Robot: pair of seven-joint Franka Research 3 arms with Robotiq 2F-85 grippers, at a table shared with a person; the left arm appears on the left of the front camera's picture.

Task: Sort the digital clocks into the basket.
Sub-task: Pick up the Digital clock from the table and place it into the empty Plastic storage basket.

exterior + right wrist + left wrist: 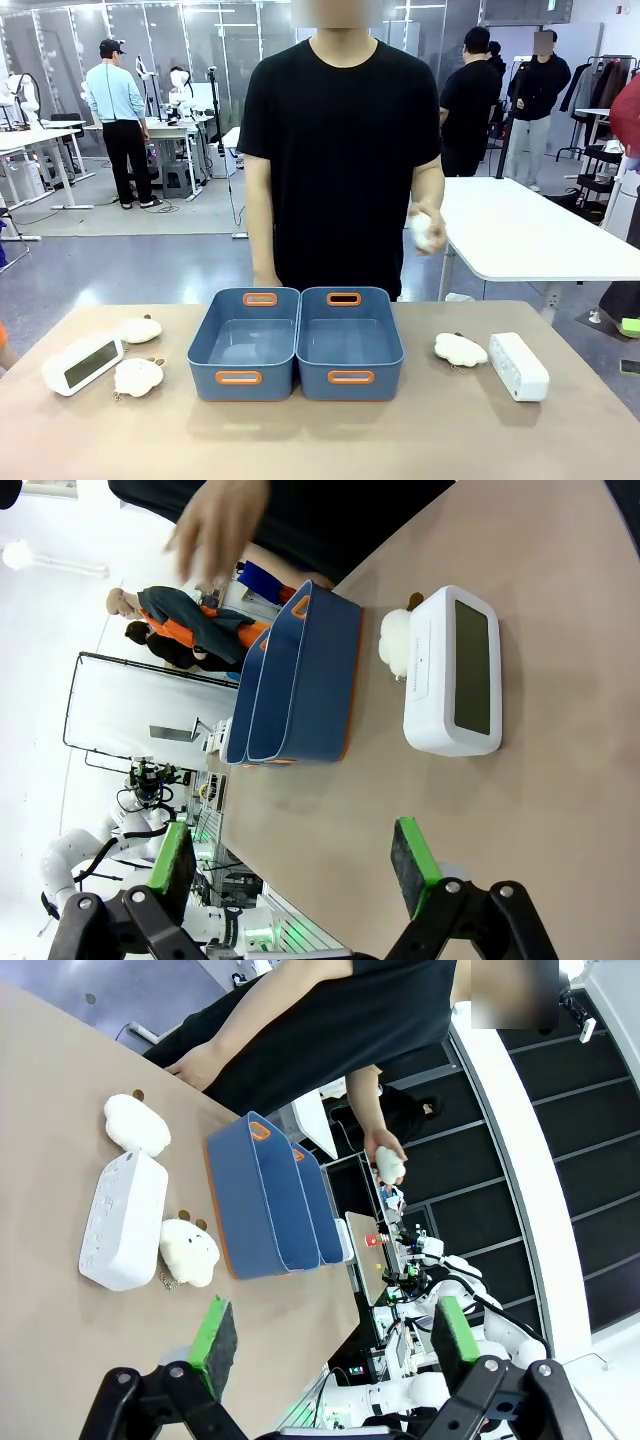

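Two blue baskets [248, 345] [350, 343] stand side by side at the table's middle, both empty. One white digital clock [82, 363] lies at the left with its grey screen showing. The other digital clock [518, 366] lies at the right. In the left wrist view my left gripper [333, 1335] hangs open above the table, short of the left clock [123, 1220] and the baskets [262, 1200]. My right gripper [290, 865] is open too, well back from the right clock [455, 675] and the baskets [300, 680].
Two fluffy white plush toys [140, 328] [138, 377] lie by the left clock and one [460, 349] lies beside the right clock. The person stands behind the baskets, holding a small white thing [428, 232] in one hand. The table's front strip is bare.
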